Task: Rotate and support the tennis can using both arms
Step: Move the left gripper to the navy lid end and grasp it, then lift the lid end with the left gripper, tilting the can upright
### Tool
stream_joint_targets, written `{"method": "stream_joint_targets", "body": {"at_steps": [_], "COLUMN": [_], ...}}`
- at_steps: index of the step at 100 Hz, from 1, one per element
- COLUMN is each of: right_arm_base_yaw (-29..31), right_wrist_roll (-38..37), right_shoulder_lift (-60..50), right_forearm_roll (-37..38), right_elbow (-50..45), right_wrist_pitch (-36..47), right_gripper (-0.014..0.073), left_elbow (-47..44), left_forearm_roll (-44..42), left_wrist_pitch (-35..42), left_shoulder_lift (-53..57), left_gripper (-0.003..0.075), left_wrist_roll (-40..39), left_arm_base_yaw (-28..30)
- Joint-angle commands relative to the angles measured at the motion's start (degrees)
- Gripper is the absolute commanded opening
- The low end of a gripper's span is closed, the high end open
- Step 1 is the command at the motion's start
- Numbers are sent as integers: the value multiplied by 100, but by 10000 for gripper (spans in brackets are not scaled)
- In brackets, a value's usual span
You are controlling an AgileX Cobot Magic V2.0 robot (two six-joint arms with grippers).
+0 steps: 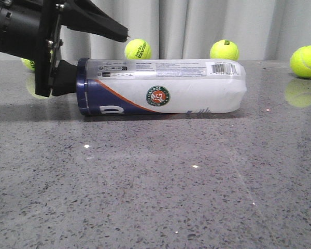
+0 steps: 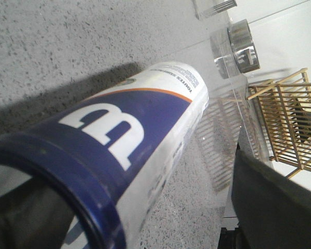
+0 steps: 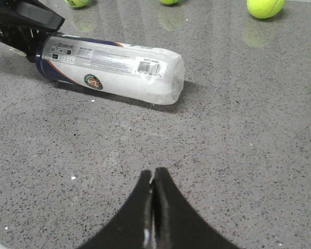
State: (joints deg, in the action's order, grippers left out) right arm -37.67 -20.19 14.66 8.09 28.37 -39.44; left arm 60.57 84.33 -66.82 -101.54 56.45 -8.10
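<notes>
The tennis can (image 1: 163,87) lay on its side on the grey speckled table (image 1: 155,187), its long axis running left to right in the front view, with the navy blue band at the left end and the crumpled translucent-white end at the right. The round logo (image 1: 160,95) faced the front camera, and the barcode (image 1: 224,68) sat along the upper side near the white end. The left gripper (image 1: 67,78) was positioned at the navy end of the can: one dark finger (image 1: 101,23) extended above the can's upper edge, and a lower part met the rim of the blue band. In the left wrist view, a dark finger appeared inside the open blue rim of the can. Whether the left fingers were pressed onto the can wall could not be determined. The right gripper (image 3: 153,182) was held above bare table, well apart from the can, with its two black fingertips closed together and holding nothing. Four yellow-green tennis balls rested on the table behind the can: one (image 1: 138,50) at the left, partly hidden by the left gripper, one near its middle, one (image 1: 224,50) near its white end, and one (image 1: 306,61) far to the right.
</notes>
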Motion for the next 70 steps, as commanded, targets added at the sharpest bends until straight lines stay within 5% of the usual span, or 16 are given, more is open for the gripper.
{"method": "stream_joint_targets", "body": {"at_steps": [1, 18, 51, 70], "right_arm_base_yaw": [18, 18, 18, 18], "right_wrist_roll": [20, 20, 20, 20], "right_shoulder_lift": [49, 49, 49, 49], "right_forearm_roll": [90, 90, 90, 90], "right_elbow": [148, 148, 148, 148], "right_wrist_pitch": [435, 428, 315, 204], "right_gripper": [-9, -9, -9, -9], "left_elbow": [163, 163, 163, 163], "left_forearm_roll": [443, 458, 720, 720], "left_wrist_pitch": [-636, -581, -655, -655], "left_shoulder_lift": [220, 220, 220, 220], "left_gripper": [563, 505, 120, -19], "left_wrist_roll": [-12, -12, -22, -25], "left_arm_base_yaw": [-79, -105, -118, -118]}}
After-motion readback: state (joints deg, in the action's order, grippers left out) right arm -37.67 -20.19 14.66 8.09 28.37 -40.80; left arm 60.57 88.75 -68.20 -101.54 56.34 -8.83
